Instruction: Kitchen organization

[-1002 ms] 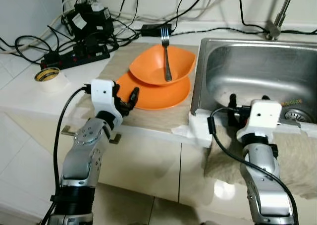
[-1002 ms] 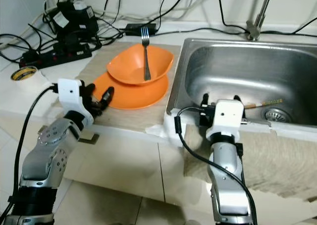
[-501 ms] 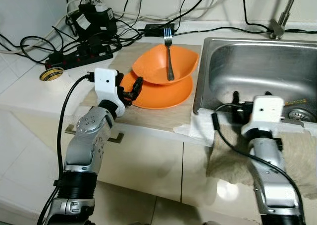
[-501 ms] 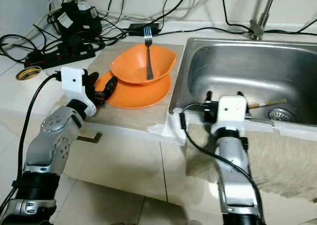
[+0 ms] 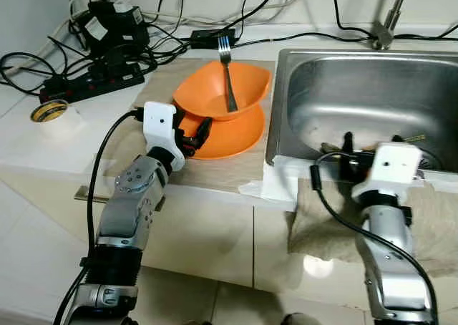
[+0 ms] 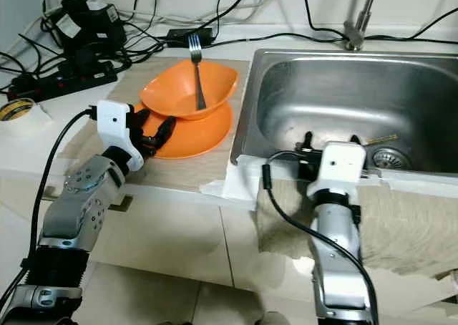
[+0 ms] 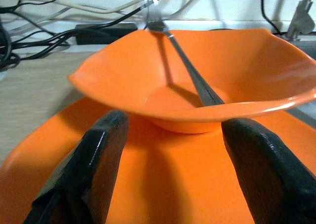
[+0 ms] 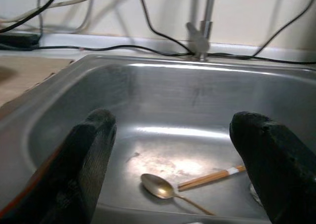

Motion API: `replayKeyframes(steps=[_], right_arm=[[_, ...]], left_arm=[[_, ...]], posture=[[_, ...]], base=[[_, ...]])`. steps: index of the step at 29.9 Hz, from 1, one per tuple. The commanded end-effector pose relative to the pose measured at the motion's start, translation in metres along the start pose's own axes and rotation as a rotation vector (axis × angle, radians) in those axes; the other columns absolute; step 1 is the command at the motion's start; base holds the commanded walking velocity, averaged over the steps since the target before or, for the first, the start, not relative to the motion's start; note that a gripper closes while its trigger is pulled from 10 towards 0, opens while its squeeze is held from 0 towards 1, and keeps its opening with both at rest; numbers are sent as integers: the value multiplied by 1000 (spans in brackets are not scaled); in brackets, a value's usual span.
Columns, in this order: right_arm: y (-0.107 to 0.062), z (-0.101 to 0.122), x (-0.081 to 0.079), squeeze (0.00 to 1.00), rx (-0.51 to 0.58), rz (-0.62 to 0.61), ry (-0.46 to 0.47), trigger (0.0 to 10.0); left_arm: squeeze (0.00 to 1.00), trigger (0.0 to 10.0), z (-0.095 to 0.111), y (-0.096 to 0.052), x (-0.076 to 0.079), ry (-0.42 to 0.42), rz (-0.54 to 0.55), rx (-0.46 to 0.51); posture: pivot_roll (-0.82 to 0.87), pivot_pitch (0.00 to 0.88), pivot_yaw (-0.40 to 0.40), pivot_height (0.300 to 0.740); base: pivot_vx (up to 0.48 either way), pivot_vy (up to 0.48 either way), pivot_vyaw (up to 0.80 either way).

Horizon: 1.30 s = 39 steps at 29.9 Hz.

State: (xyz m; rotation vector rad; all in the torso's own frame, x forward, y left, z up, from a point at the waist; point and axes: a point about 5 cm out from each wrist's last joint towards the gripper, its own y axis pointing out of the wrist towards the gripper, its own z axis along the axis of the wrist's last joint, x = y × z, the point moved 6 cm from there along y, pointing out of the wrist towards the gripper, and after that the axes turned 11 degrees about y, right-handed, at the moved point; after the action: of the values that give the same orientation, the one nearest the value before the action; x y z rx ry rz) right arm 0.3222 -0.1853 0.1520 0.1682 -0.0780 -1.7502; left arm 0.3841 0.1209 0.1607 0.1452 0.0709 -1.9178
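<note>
Task early stage. Left gripper (image 7: 170, 169) spread, over orange plate (image 5: 236, 135), short of bowl (image 5: 218, 90) holding fork (image 5: 227, 74); nothing lifted. Right gripper (image 8: 180, 160) spread at sink (image 5: 343, 89) front; spoon (image 8: 158, 186), chopstick (image 8: 210, 178) inside, untouched.

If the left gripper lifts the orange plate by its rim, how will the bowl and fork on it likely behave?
The bowl merely rests on the orange plate, so it would probably slide. The fork leans loose inside and may tip out. The left gripper is open at the rim.
</note>
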Motion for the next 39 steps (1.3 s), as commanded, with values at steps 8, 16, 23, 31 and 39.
replayKeyframes(steps=[8,16,23,31,39], right_arm=[[10,-8,-5,0,-37,34,-12,10000],[12,-2,-9,0,6,58,-12,10000],[19,6,-11,0,44,73,-7,10000],[18,16,-17,0,92,100,2,10000],[13,6,-20,0,90,115,1,10000]], left_arm=[[0,10000,2,-4,-18,2,73,18],[0,10000,11,-11,-18,28,119,82],[0,10000,5,-21,-22,-5,172,73],[0,10000,2,-31,-17,-15,215,84],[0,10000,2,-23,-15,31,188,85]], posture=[[-114,28,72,740],[-85,0,48,740],[-58,0,41,740],[-44,0,29,740],[-60,0,41,740]], base=[[0,0,0],[0,0,0],[0,0,0],[0,0,0],[0,0,0]])
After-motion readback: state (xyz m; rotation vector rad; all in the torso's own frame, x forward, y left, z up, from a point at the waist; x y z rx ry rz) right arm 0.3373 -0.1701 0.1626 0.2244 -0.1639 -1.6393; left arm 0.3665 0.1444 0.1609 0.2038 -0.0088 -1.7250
